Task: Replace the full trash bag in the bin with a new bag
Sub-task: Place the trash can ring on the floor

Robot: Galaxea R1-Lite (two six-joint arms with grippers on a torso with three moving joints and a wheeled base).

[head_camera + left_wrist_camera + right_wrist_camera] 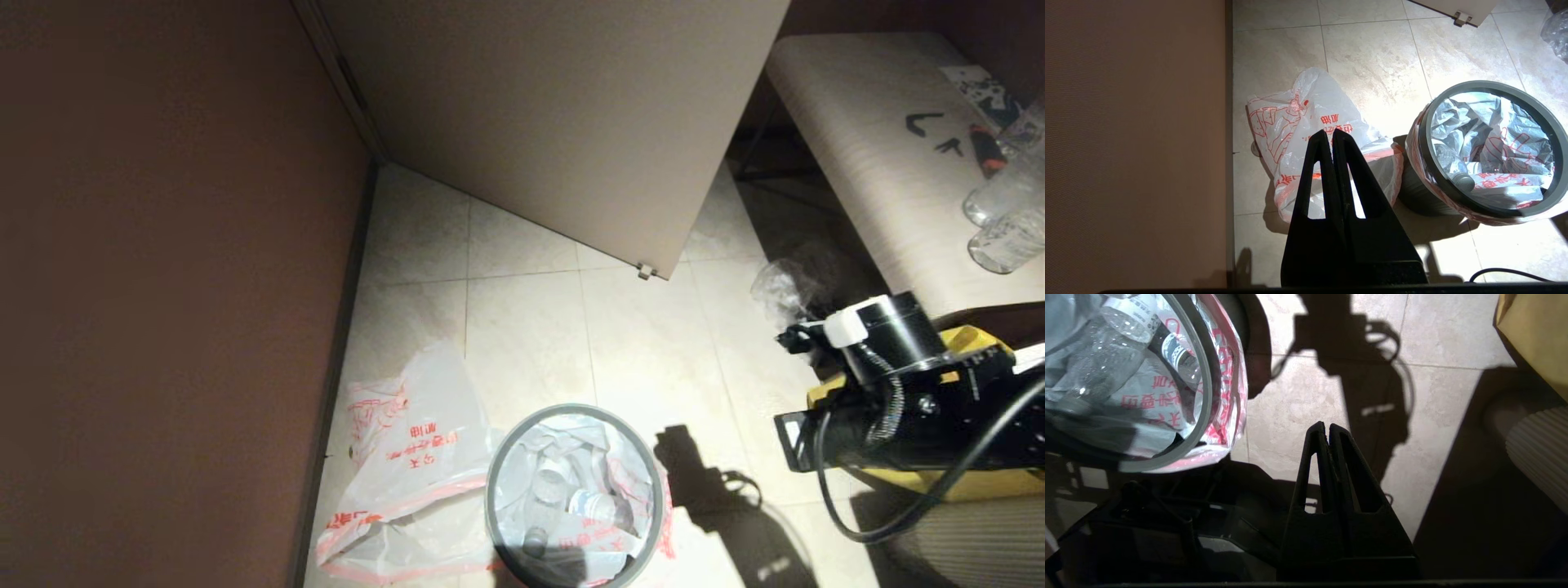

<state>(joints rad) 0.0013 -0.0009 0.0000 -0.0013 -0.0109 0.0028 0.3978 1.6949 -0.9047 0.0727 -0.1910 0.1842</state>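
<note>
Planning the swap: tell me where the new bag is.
In the head view, the new bag lies slack on the floor, at the left side of the bin, near the wall.

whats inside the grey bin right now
The bin holds the full trash bag, its red-printed hem coming out from under the grey hoop. Clear bottles show through the film. Anything deeper, and the bin's floor, is covered by the bag.

Bulging translucent white bag of clear bottles [571,498] lines the round grey bin [498,523]; a slack red-printed twin bag [408,482] lies on the floor, touching the bin.
</note>
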